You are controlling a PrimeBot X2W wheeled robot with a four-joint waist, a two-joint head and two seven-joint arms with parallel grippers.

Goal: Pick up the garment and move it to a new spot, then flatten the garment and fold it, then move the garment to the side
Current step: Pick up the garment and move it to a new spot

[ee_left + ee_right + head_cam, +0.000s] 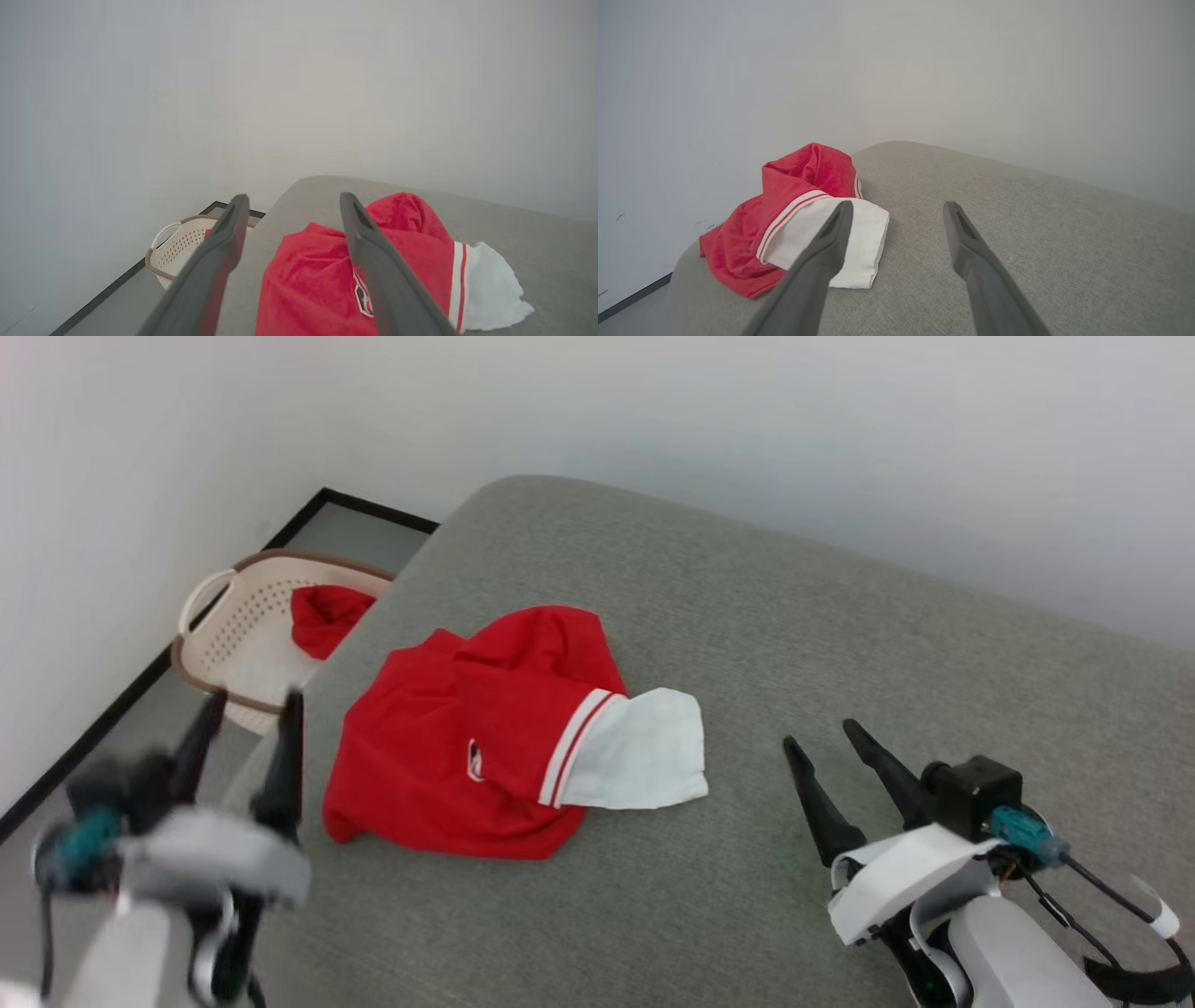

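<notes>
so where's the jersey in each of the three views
head view: the garment lies left of centre on the grey surface.
left wrist view: garment at bottom centre, reaching right.
right wrist view: garment left of centre, near the surface's edge.
shared landmark: its white panel beside striped trim.

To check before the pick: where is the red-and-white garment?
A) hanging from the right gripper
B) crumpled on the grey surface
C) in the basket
B: the garment lies crumpled on the grey surface, and the left gripper and right gripper are both open, holding nothing.
</notes>
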